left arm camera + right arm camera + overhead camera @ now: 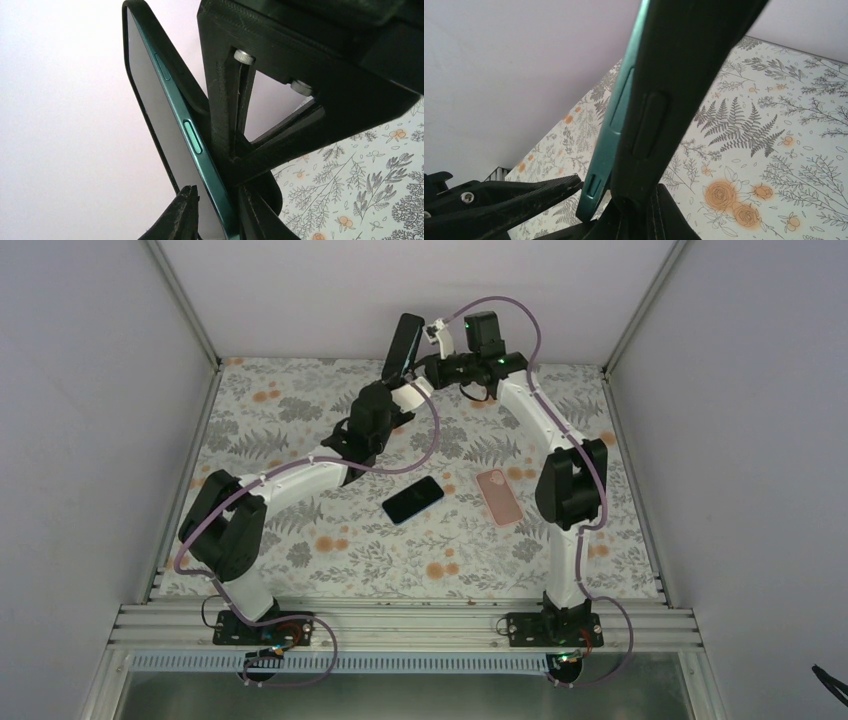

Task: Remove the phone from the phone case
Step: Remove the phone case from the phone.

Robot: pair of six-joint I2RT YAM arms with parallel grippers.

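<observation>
Hanging in the air above the far end of the floral-printed desk point(300, 530), a teal-framed smartphone with a dark screen point(150, 115) sits in a black rubbery phone case point(674, 75), tilted steeply on end between the two arms. The left claw point(217, 202) pinches the phone's lower end, with one ridged finger point(180, 217) pressed against the glass and the other between the phone's back and the case. The right claw point(646, 210) has its jaws pressed together on the edge of the black case, gripping it from the side opposite the left claw. Along one long side the teal metal edge, with its two buttons, lies bare just beside the case's side wall. In the right wrist view that wall stands a little off the phone, so the phone is partly free there but remains in the case. On the middle of the desk, well apart from the raised pair, a second black smartphone point(412, 500) lies flat at an angle. Near it, to its right, lies a pink rounded phone case point(498, 496).
</observation>
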